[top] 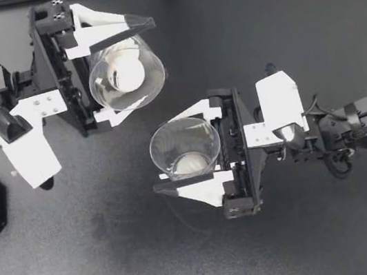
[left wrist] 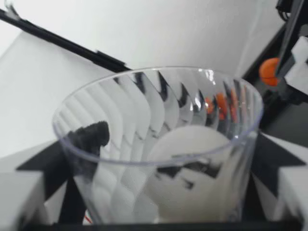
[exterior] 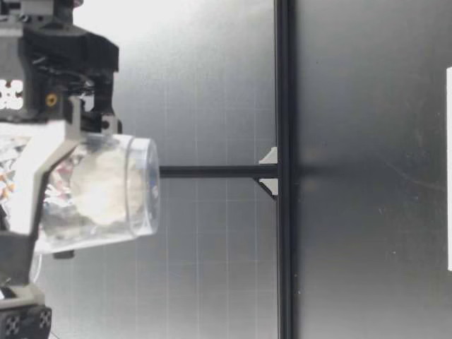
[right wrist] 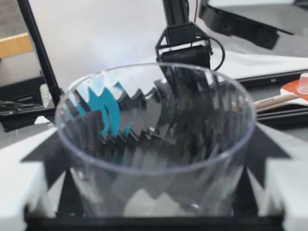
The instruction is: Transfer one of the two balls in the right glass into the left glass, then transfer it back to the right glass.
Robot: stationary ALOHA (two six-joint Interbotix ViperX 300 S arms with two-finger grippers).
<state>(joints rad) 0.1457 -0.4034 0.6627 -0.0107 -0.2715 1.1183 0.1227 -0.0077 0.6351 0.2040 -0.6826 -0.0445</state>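
- We think half the job is done, because the left glass has two balls in it and the right glass has one. What is left is to tip one ball from the left glass point(top: 124, 70) back into the right glass point(top: 200, 135).
- Our left gripper point(top: 132, 69) has its fingers point(top: 110, 25) spread wide. They press the left glass point(top: 150, 80) from both sides.
- Two balls sit in that glass.
- Our right gripper point(top: 165, 153) has its fingers point(top: 192, 190) spread wide too. They squeeze the right glass from both sides.
- The right ball point(top: 189, 163) lies at the bottom of the right glass.
- The left glass is close beside the right glass but does not touch it.
- In the low view, one glass with a ball hangs above the table point(top: 291, 23). It is the right glass.
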